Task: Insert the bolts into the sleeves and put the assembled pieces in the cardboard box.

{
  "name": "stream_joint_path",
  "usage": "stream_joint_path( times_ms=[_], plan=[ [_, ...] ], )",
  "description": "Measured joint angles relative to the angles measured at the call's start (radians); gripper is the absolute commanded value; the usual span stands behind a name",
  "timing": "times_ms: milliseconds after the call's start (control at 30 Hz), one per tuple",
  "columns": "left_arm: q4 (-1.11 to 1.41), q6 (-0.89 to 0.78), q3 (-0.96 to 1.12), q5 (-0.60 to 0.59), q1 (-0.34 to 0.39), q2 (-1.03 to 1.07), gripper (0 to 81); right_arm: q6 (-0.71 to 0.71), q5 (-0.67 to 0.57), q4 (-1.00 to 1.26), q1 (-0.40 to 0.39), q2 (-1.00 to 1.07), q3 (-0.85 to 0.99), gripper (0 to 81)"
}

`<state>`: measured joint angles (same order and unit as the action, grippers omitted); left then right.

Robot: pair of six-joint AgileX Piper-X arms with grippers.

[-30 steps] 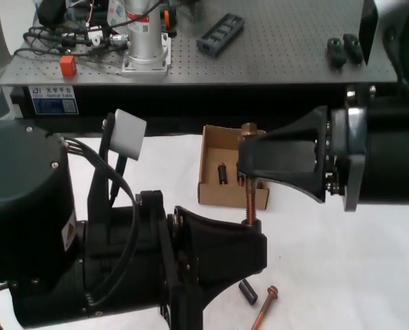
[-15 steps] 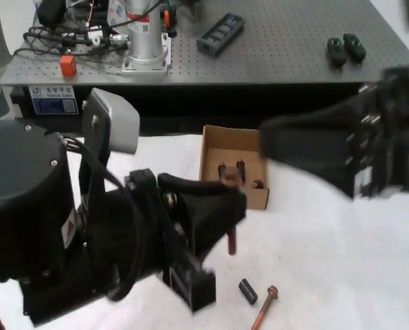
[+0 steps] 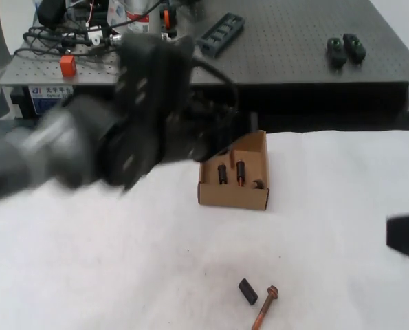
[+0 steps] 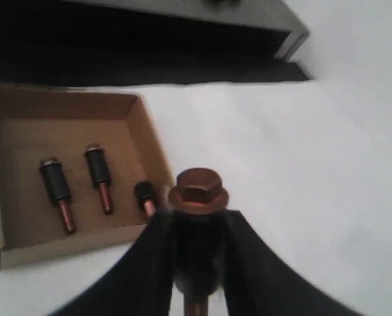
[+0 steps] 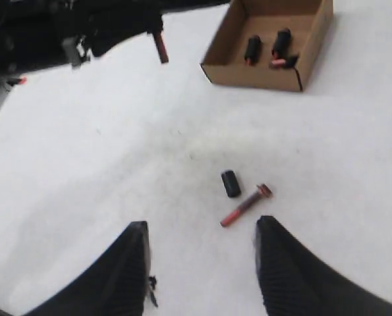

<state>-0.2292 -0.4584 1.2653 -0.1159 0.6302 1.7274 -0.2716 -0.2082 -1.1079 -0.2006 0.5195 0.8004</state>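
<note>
Our left end effector (image 4: 197, 263) is clamped on an assembled piece (image 4: 197, 191). The dark sleeve is pinched between the fingers, with the copper hex head on top and the shank hanging down, so its long axis stands close to upright. Taking 12 o'clock as away from the arms across the table, we judge the cardboard box (image 4: 24, 131) to lie just beside this end effector, toward about 4 o'clock. Blur in the high view leaves that bearing rough, but this arm is clearly the nearer one. Three finished pieces (image 4: 97, 168) lie on the box floor, with bare floor beside them for the drop. Our right end effector (image 5: 205, 263) hangs with fingers apart and nothing between them. Ahead of it are the loose sleeve (image 5: 230, 183) and loose bolt (image 5: 246, 205), just beside each other at 6 o'clock from the box. The bolt runs from 1 to 7 o'clock, head at 1. Both rest on the white cloth (image 3: 122, 261) covering the table. At 12 o'clock a perforated plate (image 3: 293, 41) carries cables.
</note>
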Motion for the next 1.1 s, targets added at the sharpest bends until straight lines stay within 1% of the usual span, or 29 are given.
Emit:
stream_joint_path(
  times_ms=[33, 67, 200, 267, 300, 367, 467, 567, 633, 700, 767, 833, 867, 933, 1033, 1100],
  plan=[
    [-0.06, 0.002, 0.082, 0.002, -0.006, 0.066, 0.6, 0.0, 0.001, -0.003, 0.0, 0.0, 0.0, 37.1],
    [-0.06, 0.002, 0.098, 0.002, -0.006, 0.078, 0.6, -0.004, 0.006, -0.012, 0.0, -0.006, 0.0, 37.1],
    [-0.264, 0.005, 0.408, 0.04, -0.01, 0.309, 0.6, -0.023, 0.018, -0.036, 0.0, -0.03, 0.0, 37.1],
    [-0.345, 0.012, 0.525, 0.061, -0.01, 0.4, 0.6, -0.023, 0.019, -0.046, 0.0, -0.031, 0.0, 37.1],
    [-0.352, 0.013, 0.536, 0.061, -0.01, 0.408, 0.6, -0.023, 0.019, -0.052, 0.0, -0.033, 0.0, 37.1],
    [-0.413, 0.027, 0.622, 0.071, -0.01, 0.478, 0.6, -0.023, 0.019, -0.06, 0.0, -0.033, 0.0, 37.1],
    [-0.548, 0.046, 0.754, 0.082, -0.01, 0.605, 0.6, -0.023, 0.019, -0.072, 0.0, -0.033, 0.0, 37.1],
    [-0.599, 0.046, 0.774, 0.101, -0.01, 0.645, 0.8, -0.023, 0.019, -0.081, 0.0, -0.033, 0.0, 37.1],
    [-0.608, 0.046, 0.774, 0.116, -0.01, 0.654, 6.1, -0.023, 0.019, -0.084, 0.0, -0.033, 0.0, 37.1],
    [-0.605, 0.046, 0.778, 0.116, -0.01, 0.654, 14.9, -0.023, 0.019, -0.087, 0.0, -0.033, 0.0, 37.1],
    [-0.605, 0.046, 0.783, 0.116, -0.01, 0.654, 28.1, -0.023, 0.019, -0.087, 0.0, -0.033, 0.0, 37.1],
    [-0.605, 0.046, 0.784, 0.099, -0.01, 0.652, 38.9, -0.023, 0.019, -0.087, 0.0, -0.033, 0.0, 37.1],
    [-0.605, 0.046, 0.784, 0.091, -0.01, 0.648, 41.8, -0.023, 0.019, -0.087, 0.0, -0.033, 0.0, 37.1],
    [-0.607, 0.046, 0.784, 0.087, -0.01, 0.631, 40.9, -0.023, 0.019, -0.087, 0.0, -0.033, 0.0, 37.1],
    [-0.651, 0.104, 0.784, 0.08, -0.002, 0.543, 35.1, -0.023, 0.019, -0.087, 0.0, -0.033, 0.0, 37.1],
    [-0.673, 0.128, 0.78, 0.082, 0.006, 0.512, 33.0, -0.023, 0.019, -0.087, 0.0, -0.033, 0.0, 37.1]
  ],
)
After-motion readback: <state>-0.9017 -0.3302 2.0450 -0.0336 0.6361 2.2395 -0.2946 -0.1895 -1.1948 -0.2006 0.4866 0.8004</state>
